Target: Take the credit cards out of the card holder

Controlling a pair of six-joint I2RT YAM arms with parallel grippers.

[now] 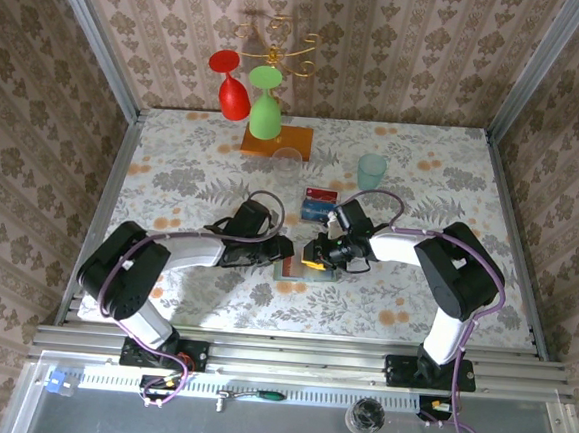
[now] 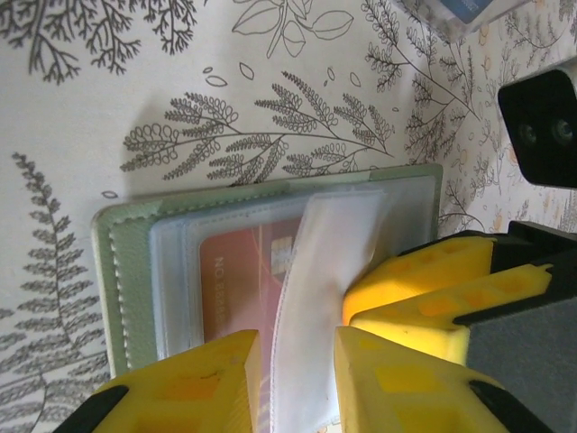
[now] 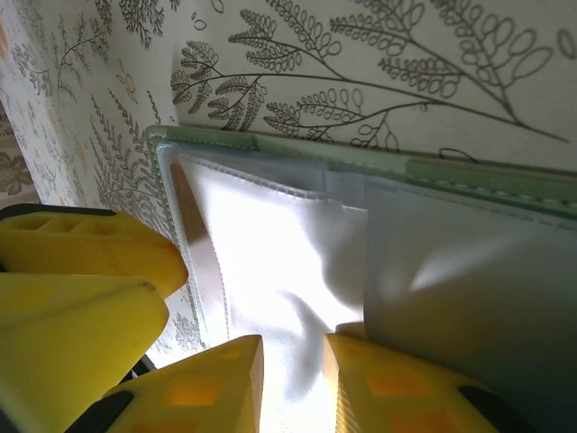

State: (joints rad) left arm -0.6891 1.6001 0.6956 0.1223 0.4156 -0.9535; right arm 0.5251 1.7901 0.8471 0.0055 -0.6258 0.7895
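Observation:
The pale green card holder (image 1: 295,270) lies open on the table between both grippers. A red card (image 2: 239,280) sits inside one of its clear sleeves. Another clear sleeve flap (image 2: 334,244) is lifted off the holder (image 2: 126,262). My right gripper (image 2: 352,302) is slightly open at that flap's edge, and the plastic bows between its fingers (image 3: 293,383) above the holder's rim (image 3: 361,162). My left gripper (image 2: 297,388) stands slightly open astride the same flap, its fingers just off the plastic. A red card (image 1: 321,193) and a blue card (image 1: 315,212) lie on the table behind the holder.
A pale teal cup (image 1: 371,170) stands at the back right and a clear glass (image 1: 289,161) at the back middle. A rack on an orange base (image 1: 275,140) holds a red and a green glass. The two grippers (image 1: 285,248) (image 1: 315,254) nearly touch.

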